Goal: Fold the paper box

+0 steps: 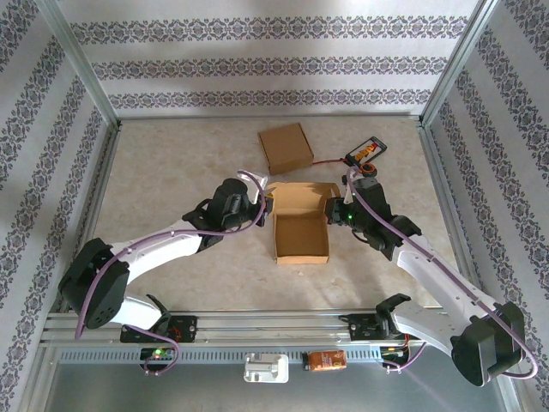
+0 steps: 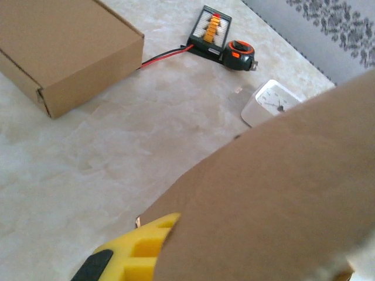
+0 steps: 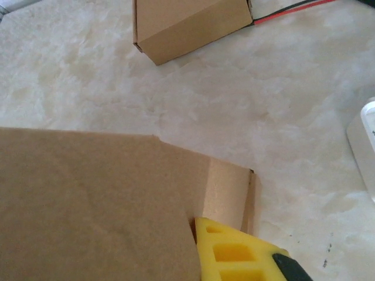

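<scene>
The brown paper box [image 1: 300, 232] lies open in the middle of the table, its lid flap [image 1: 302, 190] standing up at the far side. My left gripper [image 1: 264, 206] is at the box's far-left corner, shut on a cardboard flap [image 2: 281, 193]. That flap lies against the one yellow finger [image 2: 140, 249] in sight and hides the other. My right gripper [image 1: 329, 209] is at the far-right corner. Its yellow finger [image 3: 234, 252] presses against a box panel [image 3: 94, 205], and its other finger is hidden behind that panel.
A second, closed brown box [image 1: 287, 146] sits behind the open one. To its right lie a small black board with red wires [image 1: 364, 153] and a black-and-orange tape measure [image 2: 240, 55]. A white dial-faced object [image 2: 269, 100] lies nearby. Metal rails edge the table.
</scene>
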`<act>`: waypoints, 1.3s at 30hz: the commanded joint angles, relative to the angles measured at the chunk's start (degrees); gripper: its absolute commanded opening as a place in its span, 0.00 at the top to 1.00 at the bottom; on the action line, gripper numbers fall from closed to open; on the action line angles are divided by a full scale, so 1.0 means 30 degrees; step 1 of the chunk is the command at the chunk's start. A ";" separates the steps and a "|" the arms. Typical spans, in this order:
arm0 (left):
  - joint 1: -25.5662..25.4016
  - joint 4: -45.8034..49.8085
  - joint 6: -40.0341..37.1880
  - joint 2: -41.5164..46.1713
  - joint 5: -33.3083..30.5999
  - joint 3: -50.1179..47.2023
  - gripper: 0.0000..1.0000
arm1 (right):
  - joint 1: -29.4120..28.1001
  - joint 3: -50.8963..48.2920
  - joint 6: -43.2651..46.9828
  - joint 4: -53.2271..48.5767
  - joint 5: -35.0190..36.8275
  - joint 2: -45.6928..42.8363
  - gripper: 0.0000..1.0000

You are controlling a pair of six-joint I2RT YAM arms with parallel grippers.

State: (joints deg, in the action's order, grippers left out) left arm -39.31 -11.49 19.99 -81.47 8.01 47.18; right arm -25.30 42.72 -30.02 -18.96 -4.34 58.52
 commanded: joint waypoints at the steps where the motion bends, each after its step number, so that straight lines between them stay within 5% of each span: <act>1: -0.0428 0.0092 0.3649 -0.0310 -0.0014 0.0191 0.99 | -0.0452 -0.0182 -0.2077 -0.0638 -0.0160 -0.0208 0.89; 13: -0.2196 -0.0987 0.6287 -0.0309 -0.1057 -0.1344 0.98 | -0.2589 -0.2722 -0.2385 -0.1679 0.4004 -0.2448 0.87; 22: -0.3469 -0.2029 0.8036 -0.0851 -0.1121 -0.2573 0.97 | -0.3370 -0.4552 -0.3367 -0.1795 0.4495 -0.4197 0.87; 31: -0.3450 0.1383 0.6968 -0.0918 -0.2649 0.1124 0.97 | -0.3930 -0.4444 -0.3323 -0.1451 0.4736 -0.4800 0.89; 39: -0.3437 0.0946 0.7577 -0.2269 -0.2247 0.1449 0.97 | -0.4409 -0.4742 -0.4182 -0.0448 0.5431 -0.4773 0.95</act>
State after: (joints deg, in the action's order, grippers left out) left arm -48.38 -10.55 40.84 -86.56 -0.75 52.10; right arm -37.50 29.47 -41.08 -22.72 10.13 44.40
